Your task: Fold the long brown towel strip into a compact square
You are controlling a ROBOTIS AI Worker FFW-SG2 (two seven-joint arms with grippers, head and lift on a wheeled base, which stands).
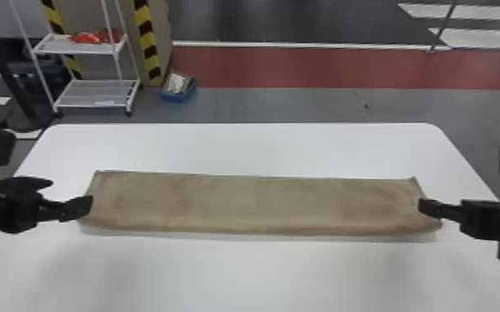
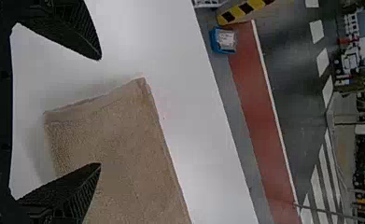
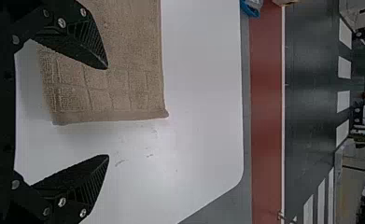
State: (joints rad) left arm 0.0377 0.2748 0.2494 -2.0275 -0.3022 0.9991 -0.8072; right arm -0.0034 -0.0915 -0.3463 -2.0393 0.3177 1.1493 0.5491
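The long brown towel strip [image 1: 257, 203] lies flat, stretched sideways across the white table. At its left end my left gripper [image 1: 72, 195] stands open, one finger over the towel's edge. In the left wrist view, the left gripper [image 2: 101, 112] has the end of the towel [image 2: 119, 140] between its spread fingers, without gripping it. My right gripper [image 1: 423, 207] is at the strip's right end. The right wrist view shows the right gripper [image 3: 108, 112] open, one finger over the towel [image 3: 110, 88] and the other over bare table beyond its end.
The white table [image 1: 245, 145] extends behind and in front of the towel. Past its far edge, on the floor, are a white shelf cart [image 1: 95, 93] at the left and a blue bin [image 1: 178, 87] beside a striped pillar [image 1: 149, 45].
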